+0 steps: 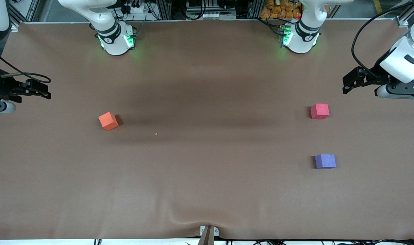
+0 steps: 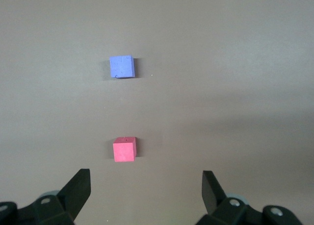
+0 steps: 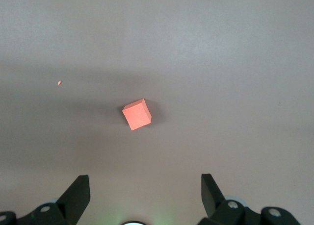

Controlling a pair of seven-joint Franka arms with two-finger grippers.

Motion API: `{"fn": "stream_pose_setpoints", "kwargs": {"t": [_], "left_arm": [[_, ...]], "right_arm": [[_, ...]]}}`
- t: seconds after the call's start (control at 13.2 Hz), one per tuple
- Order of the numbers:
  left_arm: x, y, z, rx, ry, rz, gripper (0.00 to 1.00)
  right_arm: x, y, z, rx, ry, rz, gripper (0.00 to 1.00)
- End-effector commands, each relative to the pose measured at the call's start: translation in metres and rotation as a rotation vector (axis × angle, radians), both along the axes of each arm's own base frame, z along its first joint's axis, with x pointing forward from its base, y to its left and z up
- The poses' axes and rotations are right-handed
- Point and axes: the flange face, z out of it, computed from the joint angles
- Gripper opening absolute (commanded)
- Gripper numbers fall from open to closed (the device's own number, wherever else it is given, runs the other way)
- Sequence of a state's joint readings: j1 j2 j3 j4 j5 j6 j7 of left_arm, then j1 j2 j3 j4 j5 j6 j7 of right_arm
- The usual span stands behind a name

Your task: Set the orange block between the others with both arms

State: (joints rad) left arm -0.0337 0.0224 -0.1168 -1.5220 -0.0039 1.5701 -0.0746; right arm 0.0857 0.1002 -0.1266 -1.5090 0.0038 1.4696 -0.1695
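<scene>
Orange block [image 1: 108,121] toward the right arm's end of the table [image 1: 207,190]; red cube [image 1: 319,111] and purple cube [image 1: 325,161] toward the left arm's end, purple nearer the camera; left gripper [image 1: 347,83] and right gripper [image 1: 43,90] raised, jaws apart, empty

You'll see the orange block [image 1: 108,121] sitting flat on the desk toward the right arm's end, turned a little askew (a matte foam-like cube). The red cube [image 1: 319,111] and purple cube [image 1: 325,161] lie toward the left arm's end, well apart from it, the purple one nearer the front camera, a gap between them.
</scene>
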Motion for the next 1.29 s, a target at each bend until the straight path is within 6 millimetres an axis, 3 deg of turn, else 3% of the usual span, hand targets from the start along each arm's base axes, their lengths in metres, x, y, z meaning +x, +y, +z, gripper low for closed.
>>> {"fn": "stream_pose_setpoints", "kwargs": {"t": [0.0, 0.68, 1.21], "left_arm": [[0.001, 0.002, 0.001, -0.011, -0.004, -0.006, 1.00], [0.002, 0.002, -0.001, -0.003, 0.001, -0.007, 1.00], [0.003, 0.002, -0.002, -0.004, 0.005, -0.006, 1.00]], "right_arm": [[-0.002, 0.000, 0.006, -0.022, 0.000, -0.040, 1.00], [0.000, 0.000, 0.007, -0.029, -0.002, -0.086, 1.00], [0.010, 0.005, -0.022, -0.034, 0.048, -0.084, 1.00]]}}
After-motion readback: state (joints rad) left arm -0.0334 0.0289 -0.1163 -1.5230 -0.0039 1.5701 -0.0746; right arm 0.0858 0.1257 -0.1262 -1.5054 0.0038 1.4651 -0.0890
